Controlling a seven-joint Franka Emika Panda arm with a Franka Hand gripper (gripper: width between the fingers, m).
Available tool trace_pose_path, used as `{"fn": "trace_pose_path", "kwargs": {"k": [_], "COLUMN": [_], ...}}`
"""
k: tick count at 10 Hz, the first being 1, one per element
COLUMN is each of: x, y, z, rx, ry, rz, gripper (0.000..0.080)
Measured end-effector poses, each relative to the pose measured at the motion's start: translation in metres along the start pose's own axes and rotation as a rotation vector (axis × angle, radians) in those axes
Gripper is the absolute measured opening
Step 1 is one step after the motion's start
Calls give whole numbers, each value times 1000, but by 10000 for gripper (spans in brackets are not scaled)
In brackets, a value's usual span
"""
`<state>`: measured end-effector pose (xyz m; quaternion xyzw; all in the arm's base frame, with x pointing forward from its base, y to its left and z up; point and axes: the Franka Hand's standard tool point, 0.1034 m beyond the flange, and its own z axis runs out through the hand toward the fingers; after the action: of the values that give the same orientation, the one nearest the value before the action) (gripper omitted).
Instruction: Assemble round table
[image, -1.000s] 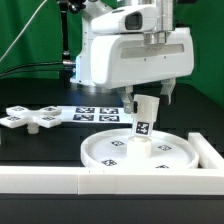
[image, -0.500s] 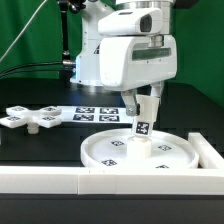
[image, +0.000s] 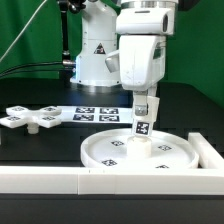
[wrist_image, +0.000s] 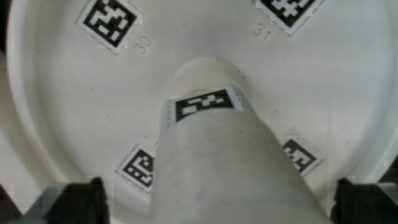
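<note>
- Standing in the middle of the round disc (image: 90, 150) is the post (image: 141, 128), its foot on the disc's raised hub inside the raised rim; it looks slightly tilted, top toward the exterior view's right
- the disc holds nothing else loose; only square tags show, spread over its floor around the post (the wrist view catches four of them, some cut off by the frame)
- one more tag sits on the side of the post (wrist_image: 222, 150), which rises from the disc (wrist_image: 71, 100) toward the wrist camera
- the jaws hang straight down from the arm (image: 140, 50) over the top of the post; in the wrist view the two dark tips sit out at either side of it with white disc visible in between, so the jaws look released, straddling the post and not pinching it
- the cross-shaped piece (image: 32, 118) stands on a short stem on the dark surface (image: 40, 150), well apart from the disc toward the exterior view's left
- the marker board (image: 95, 114) lies between that piece and the arm's base, behind the disc
- the white border wall (image: 60, 180) runs along the near edge, just beside the disc's rim
</note>
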<state>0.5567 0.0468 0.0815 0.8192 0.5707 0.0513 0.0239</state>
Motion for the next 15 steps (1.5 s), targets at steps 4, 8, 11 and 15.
{"fn": "trace_pose_path", "kwargs": {"k": [4,8,11,15], "x": [0,-3,-4,-5], "y": [0,0,0,1], "z": [0,0,0,0], "rx": [0,24,28,32], "ry": [1,9,18,18], "rz": [33,480,749,967], "gripper": [407,407,408,409]}}
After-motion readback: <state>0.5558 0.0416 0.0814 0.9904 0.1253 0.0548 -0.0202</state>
